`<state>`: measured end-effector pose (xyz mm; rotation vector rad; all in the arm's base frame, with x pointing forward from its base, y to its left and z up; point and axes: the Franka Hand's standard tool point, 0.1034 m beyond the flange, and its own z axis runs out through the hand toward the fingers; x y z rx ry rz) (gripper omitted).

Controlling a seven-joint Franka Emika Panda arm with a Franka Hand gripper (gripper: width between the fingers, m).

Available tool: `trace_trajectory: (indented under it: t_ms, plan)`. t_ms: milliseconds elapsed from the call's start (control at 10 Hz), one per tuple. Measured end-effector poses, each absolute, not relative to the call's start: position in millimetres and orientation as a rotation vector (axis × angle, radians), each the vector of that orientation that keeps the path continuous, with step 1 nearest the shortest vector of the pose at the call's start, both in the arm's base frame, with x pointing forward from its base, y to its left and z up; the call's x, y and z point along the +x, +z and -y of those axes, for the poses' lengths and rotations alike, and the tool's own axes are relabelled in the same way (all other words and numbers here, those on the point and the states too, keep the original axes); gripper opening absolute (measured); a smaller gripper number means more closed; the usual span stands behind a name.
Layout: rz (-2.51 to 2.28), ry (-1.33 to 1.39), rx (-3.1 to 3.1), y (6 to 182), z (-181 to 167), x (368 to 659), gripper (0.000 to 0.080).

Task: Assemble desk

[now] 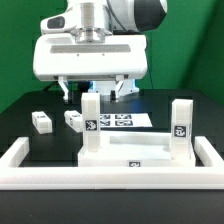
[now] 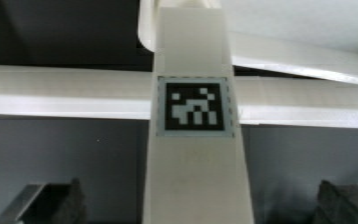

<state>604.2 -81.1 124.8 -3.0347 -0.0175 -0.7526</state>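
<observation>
The white desk tabletop (image 1: 135,155) lies flat at the front. Two white legs stand upright on it, one towards the exterior view's left (image 1: 91,128) and one towards its right (image 1: 180,124), each with a black-and-white tag. My gripper (image 1: 95,92) hangs just above the left standing leg. In the wrist view that leg (image 2: 197,110) runs up the middle between my two dark fingers (image 2: 44,206), with a gap on each side. My gripper (image 2: 194,208) is open and touches nothing. Two more legs (image 1: 41,121) (image 1: 73,119) lie loose on the black table.
A low white barrier wall (image 1: 110,181) runs along the front and up both sides around the tabletop. The marker board (image 1: 122,121) lies flat behind the standing legs, under the arm.
</observation>
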Motion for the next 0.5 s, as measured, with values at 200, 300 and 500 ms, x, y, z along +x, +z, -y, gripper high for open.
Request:
trace_trajectory:
  t_ms: [200, 300, 500]
  plan:
    - [-0.008, -0.667, -3.01, 139.6, 77.4, 621.1, 0.0649]
    - [-0.01, -0.598, -3.005, 131.6, 75.1, 618.0, 0.0649]
    - [-0.021, -0.337, -2.975, 128.6, 74.0, 620.7, 0.0649]
